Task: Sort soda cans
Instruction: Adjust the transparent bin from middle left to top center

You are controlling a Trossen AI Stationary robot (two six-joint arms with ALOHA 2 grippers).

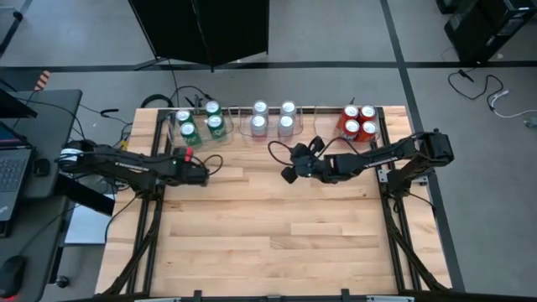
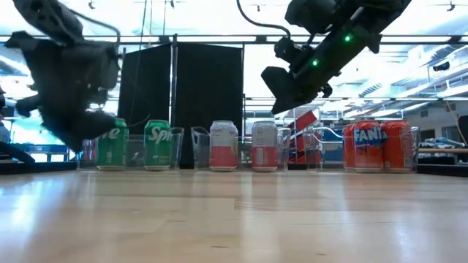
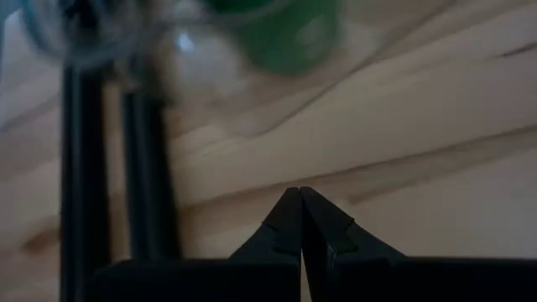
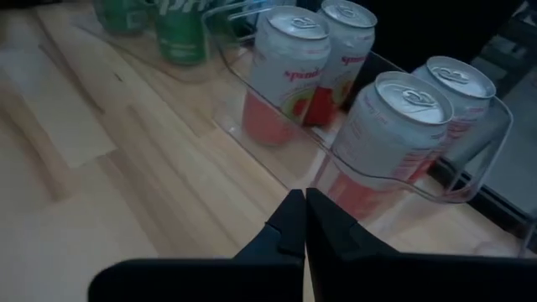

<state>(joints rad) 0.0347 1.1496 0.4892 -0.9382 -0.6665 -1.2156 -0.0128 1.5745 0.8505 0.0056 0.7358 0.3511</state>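
Observation:
Three clear trays stand in a row along the table's far edge. The left tray holds several green soda cans (image 1: 200,122), the middle one several silver-white cans (image 1: 273,118), the right one several red cans (image 1: 359,122). All cans stand upright on their bases inside the trays. My left gripper (image 1: 186,163) hovers shut just near of the green cans' tray, with nothing between its fingers (image 3: 299,195). My right gripper (image 1: 287,174) hangs shut above the table, near of the silver-white cans (image 4: 394,126), and is also empty (image 4: 299,197).
The bare wooden tabletop (image 1: 268,243) stretches across the near half. A black panel (image 1: 201,29) stands behind the table's far edge. A laptop (image 1: 13,168) rests on a side desk left of the table. Cables (image 1: 189,94) lie behind the green cans' tray.

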